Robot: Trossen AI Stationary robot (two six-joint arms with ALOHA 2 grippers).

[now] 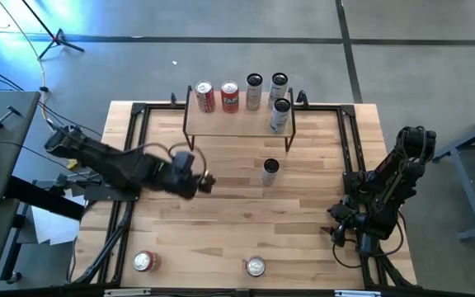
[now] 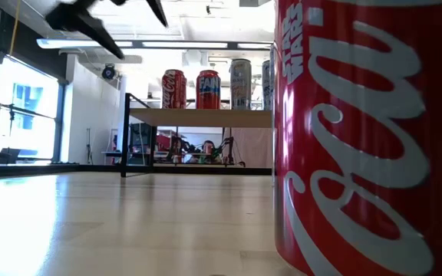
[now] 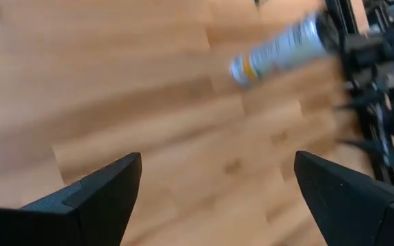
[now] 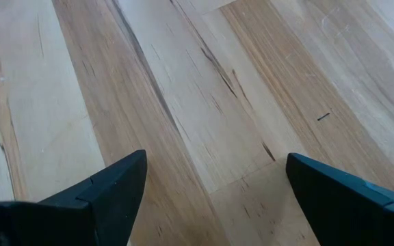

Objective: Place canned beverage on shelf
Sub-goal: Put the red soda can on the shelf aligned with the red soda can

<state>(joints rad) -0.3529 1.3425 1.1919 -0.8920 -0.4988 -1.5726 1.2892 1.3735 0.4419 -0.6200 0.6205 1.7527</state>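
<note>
Five cans (image 1: 229, 96) on shelf (image 1: 237, 124); three cans on desk (image 1: 221, 223). Left gripper (image 1: 207, 182) mid-desk, right gripper (image 1: 336, 233) parked: jaws wide, empty.

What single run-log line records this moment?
left gripper: open, empty, mid-table | target: silver can standing before shelf | right gripper: open, parked at table's right

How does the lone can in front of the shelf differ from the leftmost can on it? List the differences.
The lone can is silver; the leftmost can is red. The lone can stands on the table, while the leftmost can stands on the shelf. Both are upright.
</note>
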